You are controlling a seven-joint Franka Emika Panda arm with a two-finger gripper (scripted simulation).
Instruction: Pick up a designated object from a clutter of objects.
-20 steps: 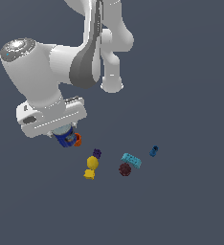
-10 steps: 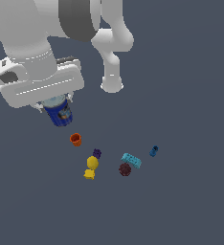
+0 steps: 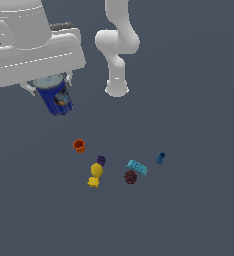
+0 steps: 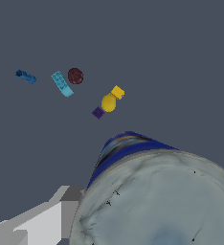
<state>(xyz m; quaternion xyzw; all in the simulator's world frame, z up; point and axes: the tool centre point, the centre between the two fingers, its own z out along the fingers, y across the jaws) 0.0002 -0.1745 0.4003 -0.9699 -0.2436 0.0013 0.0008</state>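
The designated object, a blue can (image 3: 56, 98) with a grey-silver lid and an orange-dark label mark, hangs tilted high above the floor, and my gripper (image 3: 49, 85) is shut on it. In the wrist view its lid (image 4: 157, 203) fills the near field, with one grey finger (image 4: 44, 220) beside it. The clutter of objects lies on the floor below, toward the exterior view's right: orange cup (image 3: 79, 145), purple block (image 3: 101, 160), yellow pieces (image 3: 95, 171), dark red round piece (image 3: 130, 177), cyan bar (image 3: 137, 167), tiny blue block (image 3: 160, 158).
The arm's white base column (image 3: 117, 85) stands on the dark grey floor behind the clutter. The wrist view shows the yellow pieces (image 4: 110, 99), purple block (image 4: 98, 112), dark red piece (image 4: 75, 75), cyan bar (image 4: 61, 83) and blue block (image 4: 26, 76); the can hides the cup.
The gripper has risen with the can, up and toward the exterior view's left. The orange cup, close under the hand before, now stands alone on the floor.
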